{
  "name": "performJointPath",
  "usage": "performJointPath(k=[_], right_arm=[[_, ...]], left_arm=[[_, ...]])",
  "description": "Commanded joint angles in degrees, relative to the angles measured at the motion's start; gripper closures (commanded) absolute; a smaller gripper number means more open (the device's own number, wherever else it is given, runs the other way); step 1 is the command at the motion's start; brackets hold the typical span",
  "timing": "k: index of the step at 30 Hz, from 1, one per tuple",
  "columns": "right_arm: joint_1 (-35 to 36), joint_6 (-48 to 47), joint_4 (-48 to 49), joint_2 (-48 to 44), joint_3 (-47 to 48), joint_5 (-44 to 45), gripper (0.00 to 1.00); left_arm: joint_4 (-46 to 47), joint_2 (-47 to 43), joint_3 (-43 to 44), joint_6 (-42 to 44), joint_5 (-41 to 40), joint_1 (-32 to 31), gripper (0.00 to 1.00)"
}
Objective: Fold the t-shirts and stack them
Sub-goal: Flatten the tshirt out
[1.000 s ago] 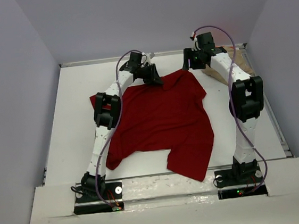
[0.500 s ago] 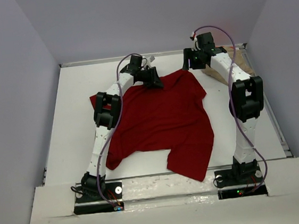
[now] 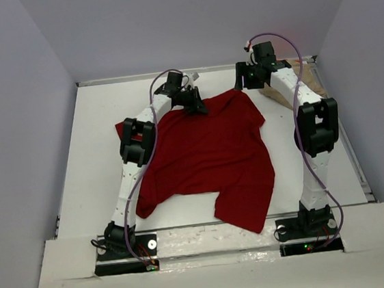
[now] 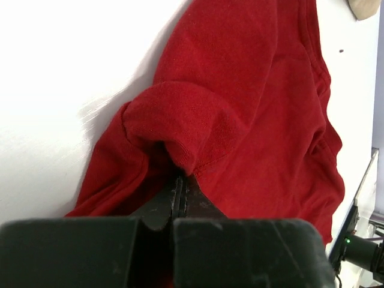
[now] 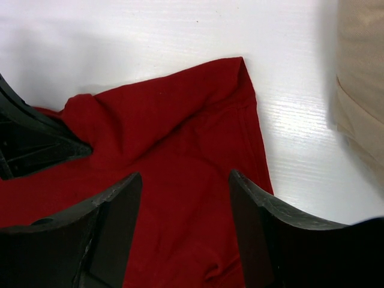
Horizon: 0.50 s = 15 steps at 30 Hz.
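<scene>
So, nearest the arm bases, the large plain dark red cloth t-shirt (image 3: pixel 207 156) lies spread and rumpled on the white table (image 3: pixel 91 161). Its body runs back toward the bases from both pincers. At its far edge the left pincer (image 4: pixel 180 187) is clamped together on a bunched fold of the red cloth, which puckers just ahead of its tips. That grip is likely there to lift or drag the edge so the shirt can be flattened for folding. To that pincer's right, the right pincer (image 5: pixel 185 180) hangs with its jaws apart directly over the shirt's far right corner. It holds nothing and seems poised to take the matching corner. Beyond the right pincer and to its right sits the plain tan cloth t-shirt (image 5: pixel 360 84), apart from the red one. It is perhaps already folded, though too little shows to say.
</scene>
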Motion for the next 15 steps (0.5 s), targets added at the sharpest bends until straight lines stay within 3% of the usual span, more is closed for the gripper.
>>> performJointPath(k=[1,15], right_arm=[[0.04,-0.54,2.7,-2.4,0.08,-0.07,0.35],[0.57,0.77,3.66,-1.52,-5.1,-0.59,0.37]], left_arm=[[-0.39,-4.68,1.7,0.63,0.68,-0.48,1.0],[-3.47,-10.22,8.55,6.96,-6.0,-1.27,1.0]])
